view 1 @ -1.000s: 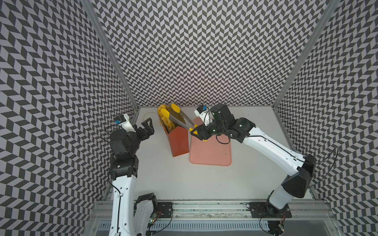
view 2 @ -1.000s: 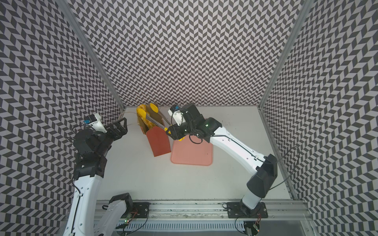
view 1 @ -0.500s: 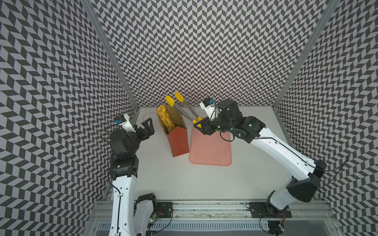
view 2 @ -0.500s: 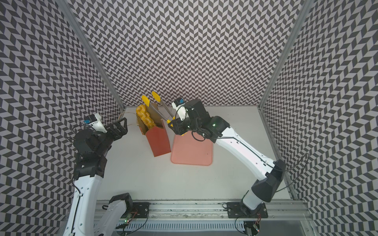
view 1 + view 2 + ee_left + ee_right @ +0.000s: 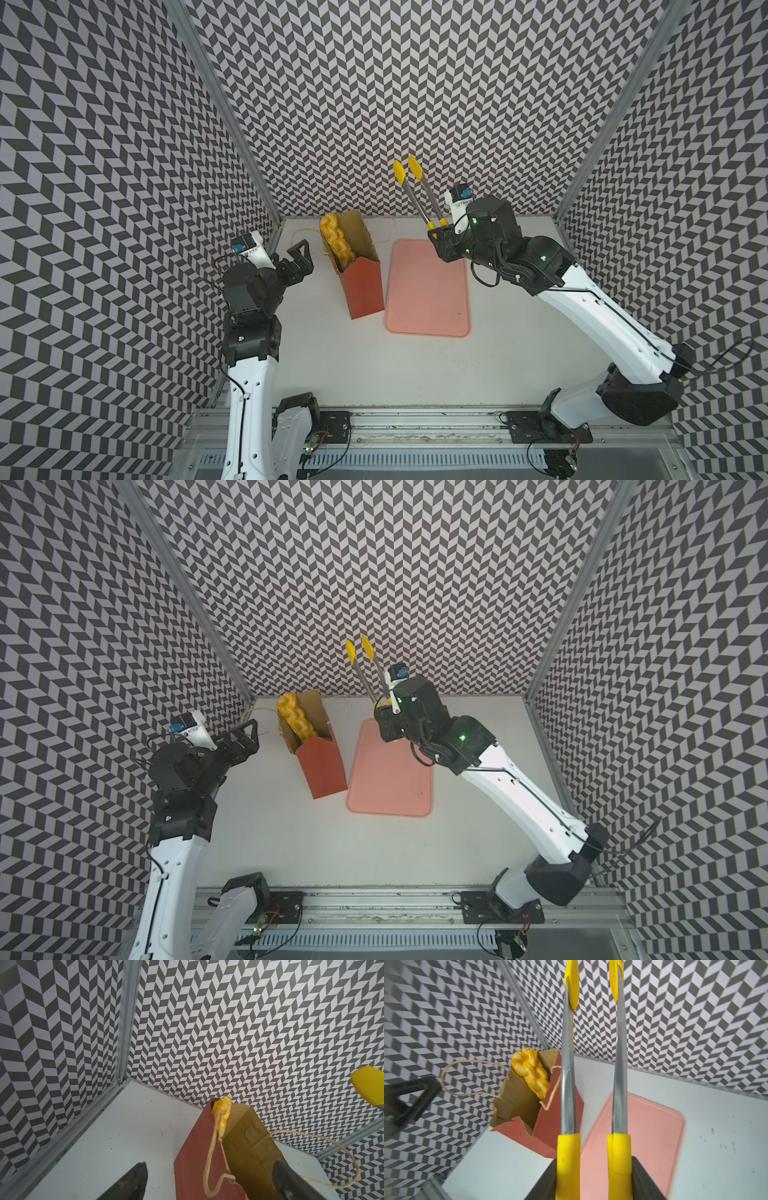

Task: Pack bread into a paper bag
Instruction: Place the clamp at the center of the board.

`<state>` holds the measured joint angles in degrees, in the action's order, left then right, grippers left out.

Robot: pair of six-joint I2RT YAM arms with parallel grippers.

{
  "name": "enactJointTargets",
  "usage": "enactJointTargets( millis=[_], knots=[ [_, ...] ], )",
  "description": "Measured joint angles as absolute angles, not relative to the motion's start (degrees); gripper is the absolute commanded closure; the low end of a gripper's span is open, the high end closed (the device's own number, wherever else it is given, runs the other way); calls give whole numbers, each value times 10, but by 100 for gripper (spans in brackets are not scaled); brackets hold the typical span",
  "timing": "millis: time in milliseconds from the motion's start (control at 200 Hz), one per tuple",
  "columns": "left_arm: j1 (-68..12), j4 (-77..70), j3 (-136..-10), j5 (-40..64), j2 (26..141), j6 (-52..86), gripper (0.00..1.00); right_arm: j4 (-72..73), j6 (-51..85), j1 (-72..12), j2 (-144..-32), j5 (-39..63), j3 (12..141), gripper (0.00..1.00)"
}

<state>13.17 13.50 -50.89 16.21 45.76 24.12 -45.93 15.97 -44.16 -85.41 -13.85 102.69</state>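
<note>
Over on the left, the left gripper (image 5: pixel 303 259) hangs with its fingers (image 5: pixel 133 1182) spread wide, pointed at the bag (image 5: pixel 363 291) near it. One twine handle (image 5: pixel 300 243) droops from the bag's rim toward that gripper; whether it touches a finger I cannot tell. The bag stands upright on the table (image 5: pixel 374 374), red outside, brown inside, its mouth gaping open. Inside it the loaf (image 5: pixel 337 241) stands on end, leaning against the wall on the left gripper's side, its braided top poking just past the rim. The bottom edge of the bag is visible from above. A second handle (image 5: pixel 388 228) loops out on the far side. Just beside the bag lies the tray (image 5: pixel 428 299), flat, its pink face showing from rim to rim. Over the tray's far end, the right gripper (image 5: pixel 594 1163) has its jaws pressed on the yellow grips of the tongs (image 5: pixel 568 1084). Their steel arms rise toward the back wall, and the yellow tips stand a little apart, well above the bag.
</note>
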Motion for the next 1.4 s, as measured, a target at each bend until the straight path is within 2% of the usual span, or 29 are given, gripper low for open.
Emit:
enactJointTargets(
  millis=[170,576,991,1216,1397],
  knots=[
    [132,133,-507,163,457,241,2,-458,181,-398,-826,-165,944,52],
    [132,133,-506,167,457,241,2,-399,210,-307,-769,-157,717,53],
    [132,133,-506,169,457,241,2,-326,228,-240,-767,-140,579,55],
    [132,133,-506,171,457,241,2,-278,236,-188,-821,-114,568,56],
    [132,133,-506,171,457,241,2,-267,230,-152,-932,-84,619,59]
  ],
)
